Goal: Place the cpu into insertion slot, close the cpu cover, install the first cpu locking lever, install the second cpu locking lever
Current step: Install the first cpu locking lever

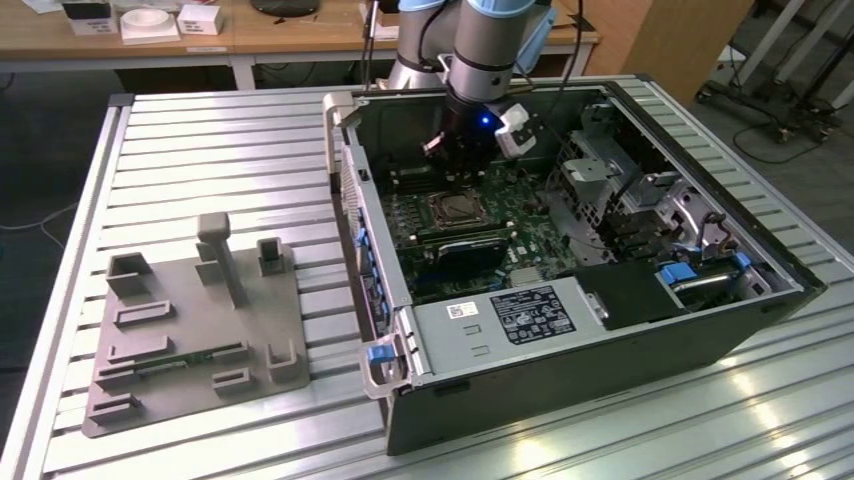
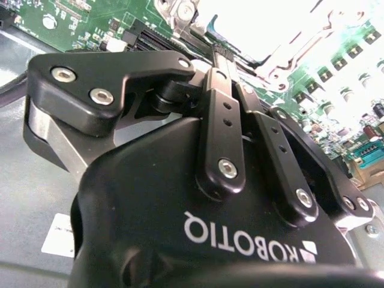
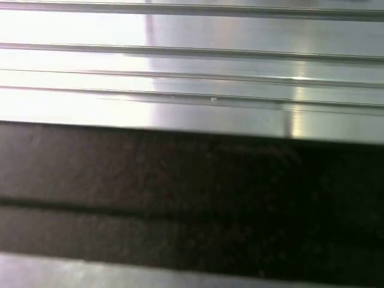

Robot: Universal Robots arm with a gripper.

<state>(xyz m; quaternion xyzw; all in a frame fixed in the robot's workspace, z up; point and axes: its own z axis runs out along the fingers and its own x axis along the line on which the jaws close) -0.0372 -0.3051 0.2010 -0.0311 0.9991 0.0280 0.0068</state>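
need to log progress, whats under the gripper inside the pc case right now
Below the gripper lies the green motherboard with the insertion slot, silver-rimmed. In the second wrist view its metal frame glares white, so whether the cpu is seated cannot be seen.

one computer case (image 1: 694, 330), one grey fixture (image 1: 187, 340), one hand (image 1: 461, 165)

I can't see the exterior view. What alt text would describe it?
A robot arm reaches down into an open computer case lying on a slatted metal table, its gripper hanging just above the insertion slot on the green motherboard. A grey plastic fixture sits on the table at the exterior view's left.
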